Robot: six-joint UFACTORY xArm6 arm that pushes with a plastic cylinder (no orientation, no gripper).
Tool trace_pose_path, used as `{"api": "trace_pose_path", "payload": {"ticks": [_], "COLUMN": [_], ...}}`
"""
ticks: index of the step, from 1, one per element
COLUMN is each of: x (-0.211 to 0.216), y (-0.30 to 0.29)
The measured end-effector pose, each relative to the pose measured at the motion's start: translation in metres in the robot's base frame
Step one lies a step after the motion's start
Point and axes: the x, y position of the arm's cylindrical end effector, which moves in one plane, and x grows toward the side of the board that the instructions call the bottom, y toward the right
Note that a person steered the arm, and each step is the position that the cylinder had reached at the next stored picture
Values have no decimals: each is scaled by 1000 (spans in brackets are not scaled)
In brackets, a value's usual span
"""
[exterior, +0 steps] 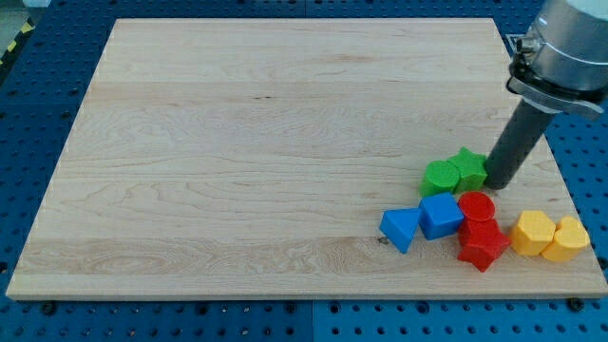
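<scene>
Pale wooden board (237,142) lies on a blue perforated bench (38,104), and all 8 blocks sit bunched in its lower-right part, well apart from the bare wood toward the view's left and top.

My tip (497,184) is the blunt end of a dark rod; it has no jaws to spread or press together, and it pinches nothing. It stands at the right edge of the green star (468,166), touching it or just beside it; I cannot tell which. The green cylinder-like block (441,178) touches the star's left side.

Below them, the red cylinder (477,206) sits just under my tip, with the red star (482,244) against its lower side. The blue cube (442,215) touches the red cylinder's left, and the blue triangular block (401,228) lies just left of the cube. 2 yellow blocks, a yellow hexagon-like block (533,233) and a yellow heart-like block (567,239), rest side by side near the board's right edge.
</scene>
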Motion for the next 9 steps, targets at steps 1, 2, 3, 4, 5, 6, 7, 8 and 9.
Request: {"api": "trace_pose_path", "payload": {"ticks": [1,2,3,4,5,6,7,8,9], "x": [0,0,0,0,0,0,0,0,3], "y": [-38,-79,-93,-94,-116,-136,-161,-175,-175]}}
